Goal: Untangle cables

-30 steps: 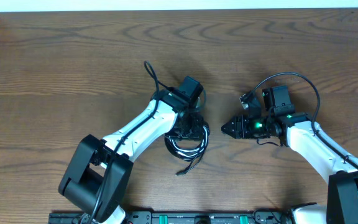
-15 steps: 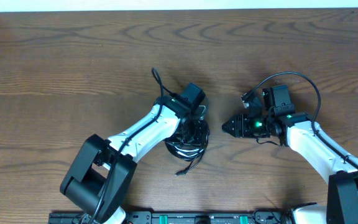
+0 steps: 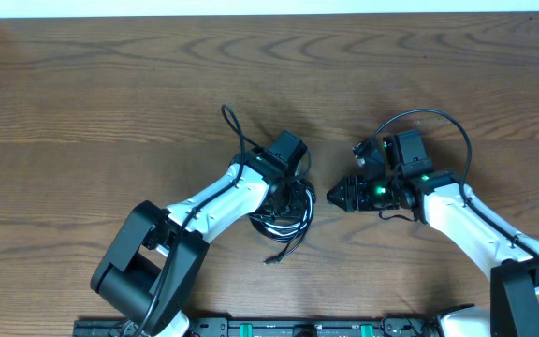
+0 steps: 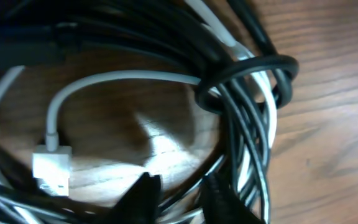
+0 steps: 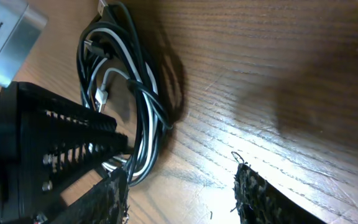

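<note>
The cables [image 3: 284, 213] lie as one coiled bundle at mid-table, thin black loops with a white one among them. A loose black end [image 3: 272, 258] trails toward the front. My left gripper [image 4: 182, 200] hangs low over the coil. Its jaws stand a little apart, and black strands [image 4: 247, 68] run between the tips with wood showing around them. The white cable [image 4: 117, 78] curves to a small white plug [image 4: 51, 168]. My right gripper [image 3: 333, 196] points left at the coil [image 5: 148, 106], a short gap away. It [image 5: 182, 199] is open over bare wood.
Thick black leads arch from each wrist: one by the left arm [image 3: 227, 117], one looping over the right arm [image 3: 438, 117]. The left gripper's black body [image 5: 48, 149] fills the lower left of the right wrist view. Arm bases [image 3: 279, 328] line the front edge.
My left jaws have narrowed around the black strands, and the left wrist has shifted slightly over the coil. My right gripper has crept left toward the bundle.
</note>
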`<state>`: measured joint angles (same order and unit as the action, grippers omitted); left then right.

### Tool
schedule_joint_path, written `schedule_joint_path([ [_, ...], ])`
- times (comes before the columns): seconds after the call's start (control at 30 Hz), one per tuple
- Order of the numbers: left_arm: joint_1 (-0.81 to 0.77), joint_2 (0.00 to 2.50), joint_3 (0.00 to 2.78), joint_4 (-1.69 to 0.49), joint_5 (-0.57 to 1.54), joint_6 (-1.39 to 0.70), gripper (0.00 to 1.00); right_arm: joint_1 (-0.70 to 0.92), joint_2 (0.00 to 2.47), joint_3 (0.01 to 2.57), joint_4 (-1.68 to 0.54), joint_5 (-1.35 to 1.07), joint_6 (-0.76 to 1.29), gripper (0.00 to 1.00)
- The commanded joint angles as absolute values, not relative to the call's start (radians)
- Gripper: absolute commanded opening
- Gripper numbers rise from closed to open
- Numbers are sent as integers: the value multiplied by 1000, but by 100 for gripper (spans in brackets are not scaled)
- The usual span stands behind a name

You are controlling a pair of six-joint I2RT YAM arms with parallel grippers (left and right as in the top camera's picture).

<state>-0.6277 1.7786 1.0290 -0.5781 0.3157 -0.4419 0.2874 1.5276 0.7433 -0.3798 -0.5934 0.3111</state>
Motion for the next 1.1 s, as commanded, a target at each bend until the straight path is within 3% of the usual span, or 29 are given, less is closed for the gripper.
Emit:
schedule_joint_path([
  [0.0,-628,1793,1018,-581,254,-443,24,296,1531,748,-377,-574,322,52],
  [0.2,-627,1786,1027,-581,270,-443,25,296,1531,748,-377,-543,321,53],
  [0.33,-624,1761,1082,-592,306,-443,34,296,1531,748,-374,-499,322,53],
  [1.07,-709,1811,1047,-514,267,-538,34,295,1531,748,-352,-499,336,58],
])
